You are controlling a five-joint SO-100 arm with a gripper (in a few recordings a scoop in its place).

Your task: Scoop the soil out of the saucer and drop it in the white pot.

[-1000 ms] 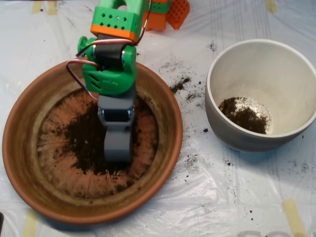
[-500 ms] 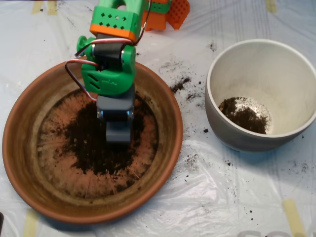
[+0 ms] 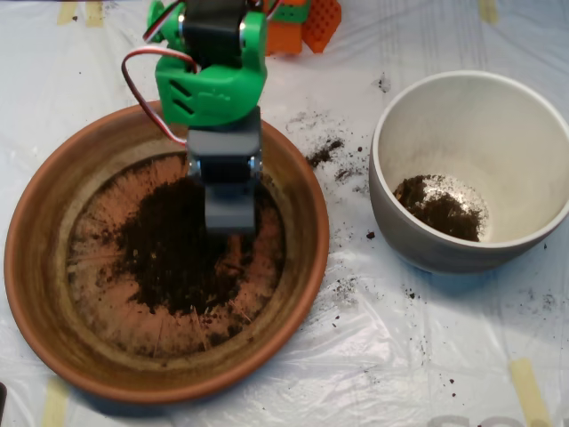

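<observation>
**Scoop lifted over the soil patch, pot waiting at right**

The soil (image 3: 178, 253) lies as a dark, crumbly patch in the middle of the saucer (image 3: 44, 294), the wide terracotta dish filling the left half of the frame. The patch is thickest at its centre and thins to crumbs and streaks toward the pale inner ring. A smaller heap of earth sits in the bottom of the white pot (image 3: 391, 205) at the right, well apart from the dish. Loose crumbs dot the plastic sheet (image 3: 373, 356) between the two.

The scoop (image 3: 229, 212) hangs over the upper right part of the patch, its grey shell pointing down the frame below the green arm (image 3: 213, 84). From above, the two halves look closed together, though I cannot tell whether any earth is inside.

If the scoop is loaded, the step in hand looks like the carry: it should keep the shell clamped, rise clear of the dish's rim, swing right over the scattered crumbs, and open only once centred over the pot's mouth. If it is empty, it should come down on the thick centre of the patch, not the thin edges.

Compared with half a second ago, the arm has drawn back toward the top of the frame and the scoop has shifted slightly right. More of the patch is uncovered. The pot's heap is unchanged.
</observation>
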